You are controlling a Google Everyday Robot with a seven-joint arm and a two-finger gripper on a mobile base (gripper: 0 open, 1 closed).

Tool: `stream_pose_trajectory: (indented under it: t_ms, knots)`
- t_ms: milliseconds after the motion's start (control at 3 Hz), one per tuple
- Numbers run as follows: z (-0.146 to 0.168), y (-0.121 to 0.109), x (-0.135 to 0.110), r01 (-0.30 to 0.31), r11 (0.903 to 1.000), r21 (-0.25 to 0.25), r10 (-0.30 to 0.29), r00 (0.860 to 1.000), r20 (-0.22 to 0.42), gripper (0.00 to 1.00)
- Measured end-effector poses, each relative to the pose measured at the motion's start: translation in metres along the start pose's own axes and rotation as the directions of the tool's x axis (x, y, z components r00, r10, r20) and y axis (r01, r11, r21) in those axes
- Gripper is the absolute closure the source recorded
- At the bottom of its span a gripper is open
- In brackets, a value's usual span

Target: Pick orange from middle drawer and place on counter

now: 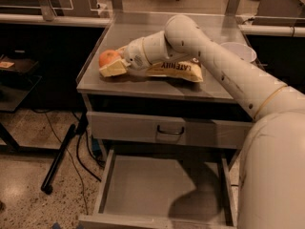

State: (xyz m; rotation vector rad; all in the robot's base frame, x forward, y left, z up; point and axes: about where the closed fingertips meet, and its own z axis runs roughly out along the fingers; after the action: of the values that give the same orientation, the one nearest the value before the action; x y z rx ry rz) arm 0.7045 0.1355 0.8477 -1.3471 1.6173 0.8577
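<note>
- Tool (110, 64) clasped the orange (109, 57) at the surface's (143, 83) left edge
- Chip bag (177, 71) lay just beside it, partly behind the arm; white bowl (240, 50) far right
- Middle drawer (157, 187) stood open below

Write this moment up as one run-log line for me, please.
step: place on counter | gripper at orange, counter left end | middle drawer open | snack bag under arm
</note>
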Motion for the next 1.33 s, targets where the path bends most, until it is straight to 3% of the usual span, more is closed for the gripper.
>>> stream_pose_trajectory:
  t_ms: [1000, 1333]
  knots:
    - [0.004, -0.0024, 0.0065, -0.017, 0.9997, -0.019, 0.016, 1.0, -0.003, 1.0]
    - [0.0041, -0.0024, 0.0064, -0.016, 0.9997, -0.019, 0.016, 1.0, -0.003, 0.82]
